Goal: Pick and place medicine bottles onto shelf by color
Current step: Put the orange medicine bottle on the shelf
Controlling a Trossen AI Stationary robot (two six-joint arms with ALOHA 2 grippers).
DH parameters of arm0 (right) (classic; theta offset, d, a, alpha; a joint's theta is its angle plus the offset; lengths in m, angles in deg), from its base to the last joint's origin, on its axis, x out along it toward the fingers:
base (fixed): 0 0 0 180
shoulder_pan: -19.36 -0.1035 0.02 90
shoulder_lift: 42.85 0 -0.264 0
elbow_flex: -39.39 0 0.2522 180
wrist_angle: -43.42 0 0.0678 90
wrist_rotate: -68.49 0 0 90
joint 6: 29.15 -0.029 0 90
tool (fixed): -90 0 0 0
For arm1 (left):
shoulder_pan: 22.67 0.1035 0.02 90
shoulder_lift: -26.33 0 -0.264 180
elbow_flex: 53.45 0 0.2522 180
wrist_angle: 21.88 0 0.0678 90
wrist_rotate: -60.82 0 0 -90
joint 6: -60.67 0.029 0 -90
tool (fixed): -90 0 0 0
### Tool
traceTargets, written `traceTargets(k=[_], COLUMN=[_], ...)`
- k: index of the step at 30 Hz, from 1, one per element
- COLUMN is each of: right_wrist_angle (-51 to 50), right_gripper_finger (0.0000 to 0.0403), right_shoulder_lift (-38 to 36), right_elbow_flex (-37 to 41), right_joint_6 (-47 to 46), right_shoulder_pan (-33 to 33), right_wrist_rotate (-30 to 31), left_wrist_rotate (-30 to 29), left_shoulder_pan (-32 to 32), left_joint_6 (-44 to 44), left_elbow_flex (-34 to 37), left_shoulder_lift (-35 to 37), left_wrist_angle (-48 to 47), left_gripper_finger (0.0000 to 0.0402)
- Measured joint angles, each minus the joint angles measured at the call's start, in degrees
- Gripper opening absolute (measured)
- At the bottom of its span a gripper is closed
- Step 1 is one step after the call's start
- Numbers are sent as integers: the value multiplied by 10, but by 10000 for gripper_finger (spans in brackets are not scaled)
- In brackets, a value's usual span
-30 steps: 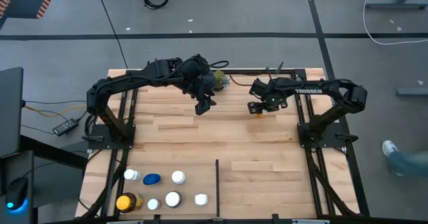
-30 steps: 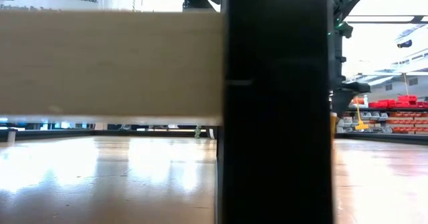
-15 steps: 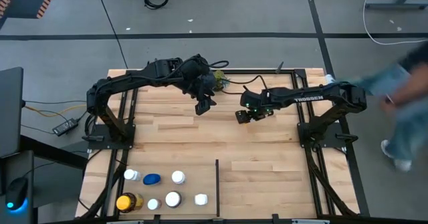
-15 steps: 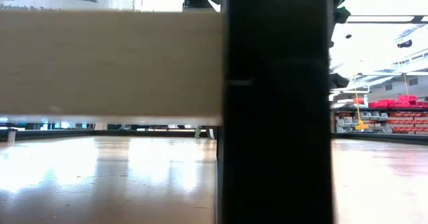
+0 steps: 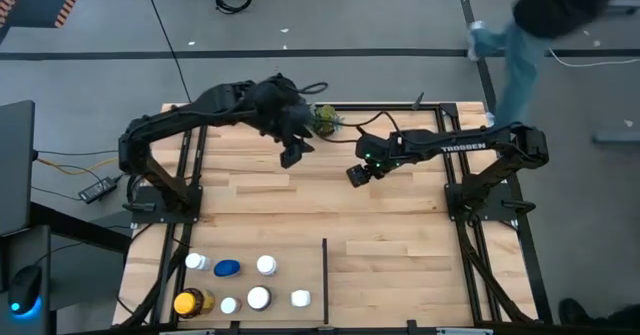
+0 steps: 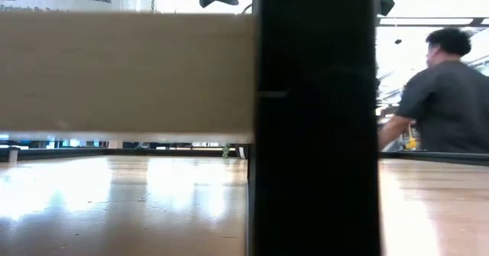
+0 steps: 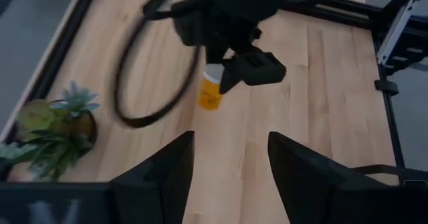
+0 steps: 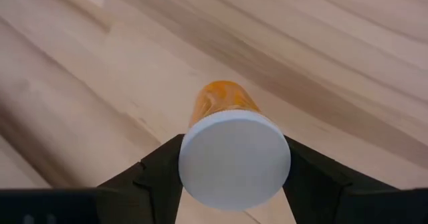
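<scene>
Bottles on shelf (image 5: 240, 285): seven stood in the near-left compartment, left of the short divider bar (image 5: 324, 280); among them a yellow-lidded amber bottle (image 5: 190, 301), a blue bottle (image 5: 226, 268) and several white-capped ones.
Left end effector (image 5: 292, 151): hung over the far middle of the surface (image 5: 400, 225), just beside the small potted plant (image 5: 325, 120); fingers (image 7: 164, 177) stood apart with nothing between them, as seen past them in the left wrist view.
Orange bottle (image 8: 227, 144): clamped in the right end effector (image 5: 357, 173), white cap toward the wrist camera, orange body pointing away toward the planks; hung clear of the surface, straight ahead of the left end effector, as seen in the left wrist view (image 7: 212, 90).
Right end effector state: closed on the orange bottle, a finger (image 8: 150, 177) pressed to each side of the cap.
Long axis: ran lengthwise out of the jaws, roughly upright over the wood, cap uppermost.
Key relation: shelf lay well apart from the held bottle, toward the near edge; the compartment right of the divider looked bare. Judged the likelier destination for an orange bottle, and the right arm the nearer one to it.
Low view: blocked mostly by a wood plank (image 6: 126, 76) and a black post (image 6: 315, 118); carried bottle not seen there.
Person (image 5: 530, 25): passed beyond the far right corner, off the surface.
</scene>
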Motion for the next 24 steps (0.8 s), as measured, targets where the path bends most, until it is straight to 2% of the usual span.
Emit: traceTargets(k=[10, 13, 17, 24], right_wrist_angle=[107, 108, 81, -21], right_gripper_finger=[222, 222, 222, 222], right_shoulder_lift=[0, 0, 19, 126], right_elbow_flex=[-1, -19, -75, -226], right_joint_6=[11, 25, 77, 172], right_shoulder_pan=[-21, -27, -29, -27], right_wrist_rotate=[12, 28, 46, 25], left_wrist_rotate=[-1, -1, -2, -2], left_shoulder_pan=[27, 29, 35, 53], left_joint_6=[-4, -4, 1, 11], left_elbow_flex=[0, 0, 0, 0], left_shoulder_lift=[52, 64, 70, 73], left_wrist_angle=[-13, -24, -42, -72], left_gripper_finger=[191, 190, 190, 189])
